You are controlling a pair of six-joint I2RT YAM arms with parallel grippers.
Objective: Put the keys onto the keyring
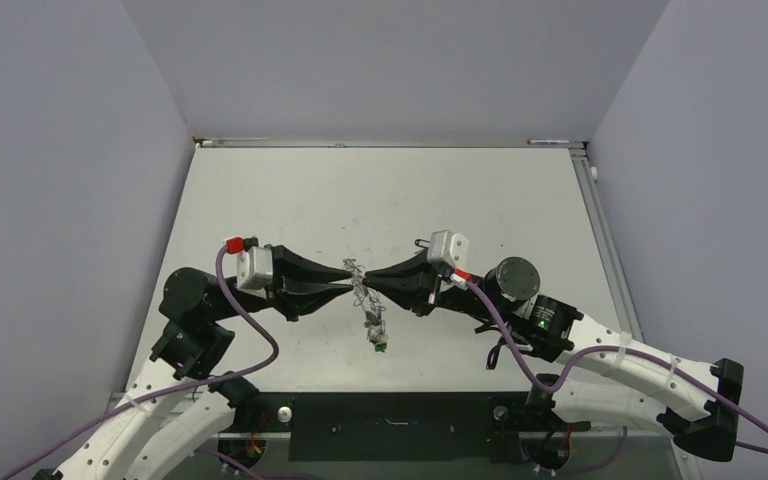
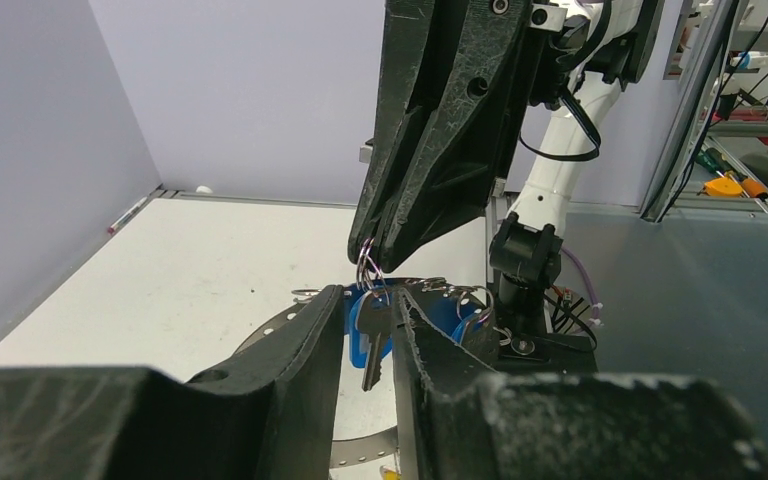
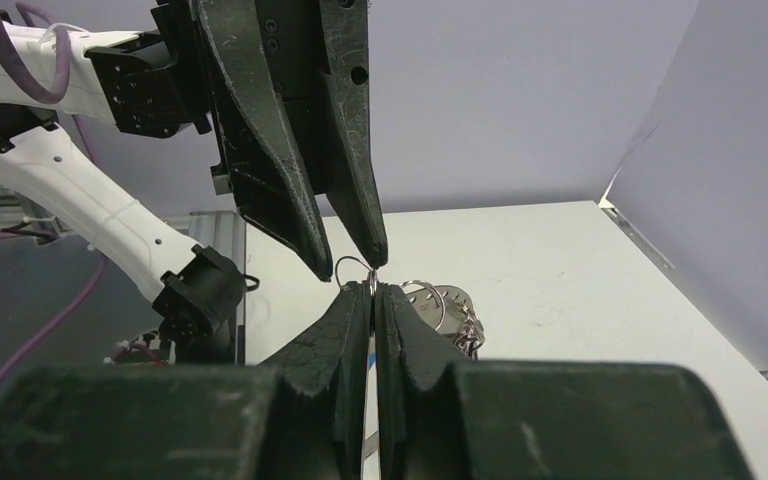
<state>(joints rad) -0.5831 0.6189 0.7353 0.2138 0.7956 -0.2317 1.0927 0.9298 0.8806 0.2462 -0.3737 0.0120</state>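
My two grippers meet tip to tip above the middle of the table (image 1: 410, 200). My right gripper (image 3: 372, 290) is shut on a small wire loop (image 3: 353, 266). A silver key with a blue head (image 2: 370, 345) hangs from that loop, between the parted fingers of my left gripper (image 2: 370, 300), which looks open. The keyring (image 2: 265, 332), flat, grey and perforated, hangs just below with more keys and loops; what holds it is hidden. It also shows in the right wrist view (image 3: 455, 300). In the top view the bunch (image 1: 370, 318) dangles between the grippers, a green key (image 1: 381, 347) lowest.
Grey walls close in the white table on the left, back and right. A marker (image 2: 125, 213) lies by the wall at the table's edge. A black strip (image 1: 390, 425) with the arm bases runs along the near edge.
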